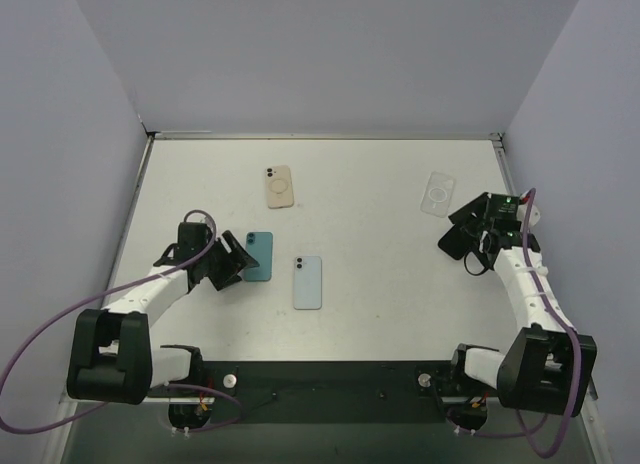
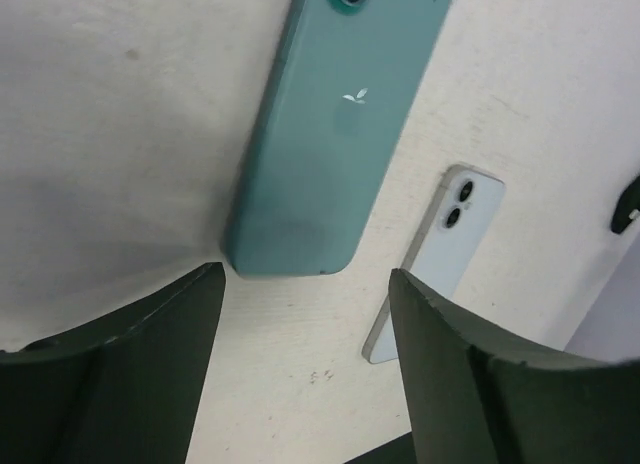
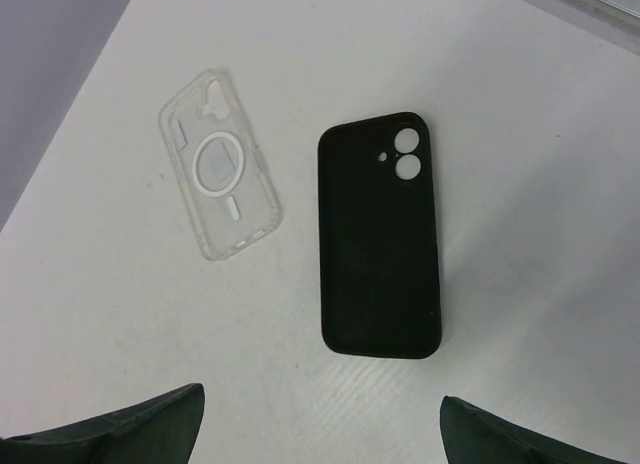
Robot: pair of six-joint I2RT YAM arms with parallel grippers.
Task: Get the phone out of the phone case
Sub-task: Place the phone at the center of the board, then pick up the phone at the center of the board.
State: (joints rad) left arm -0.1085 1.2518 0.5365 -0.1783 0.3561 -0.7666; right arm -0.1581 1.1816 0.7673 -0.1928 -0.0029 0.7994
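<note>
A bare teal phone, camera at its far end, lies flat left of centre (image 1: 260,256). A bare light-blue phone (image 2: 435,254) lies to its right (image 1: 307,282). My left gripper (image 2: 305,276) is open just short of the teal phone's near end (image 1: 238,261), touching nothing. My right gripper (image 3: 320,396) is open and empty above a black case (image 3: 380,254), whose camera holes show the table through them. This case is partly hidden under the gripper (image 1: 468,224) in the top view.
A clear empty case (image 3: 218,179) lies left of the black one, near the back right (image 1: 438,194). A beige case (image 1: 278,187) with a ring on its back lies at the back centre. Walls enclose the table on three sides.
</note>
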